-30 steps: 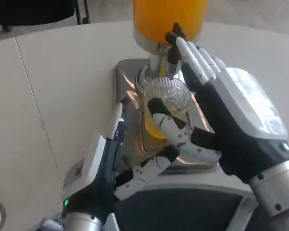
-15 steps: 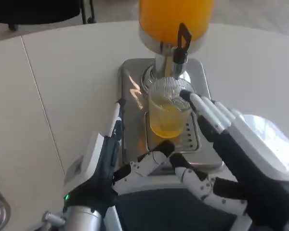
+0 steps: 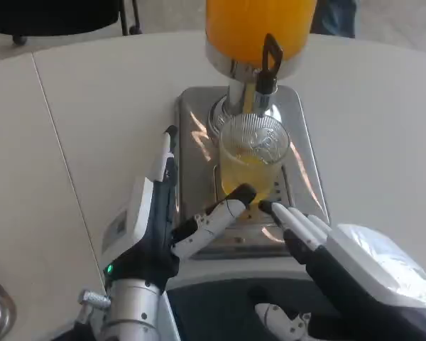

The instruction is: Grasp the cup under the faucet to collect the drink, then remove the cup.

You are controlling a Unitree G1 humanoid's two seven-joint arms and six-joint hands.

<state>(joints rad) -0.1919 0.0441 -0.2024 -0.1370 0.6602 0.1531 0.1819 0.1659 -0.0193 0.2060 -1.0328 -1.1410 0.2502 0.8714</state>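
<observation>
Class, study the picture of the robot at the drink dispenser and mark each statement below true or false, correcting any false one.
1. The cup stands on the metal tray under the faucet. True.
2. The cup is empty. False: it holds some orange drink.
3. The right hand grips the cup. False: it lies below the cup, apart from it, holding nothing.
4. The dispenser tank holds orange liquid. True.
5. The left hand lies to the left of the cup with one finger reaching toward its base. True.
</observation>
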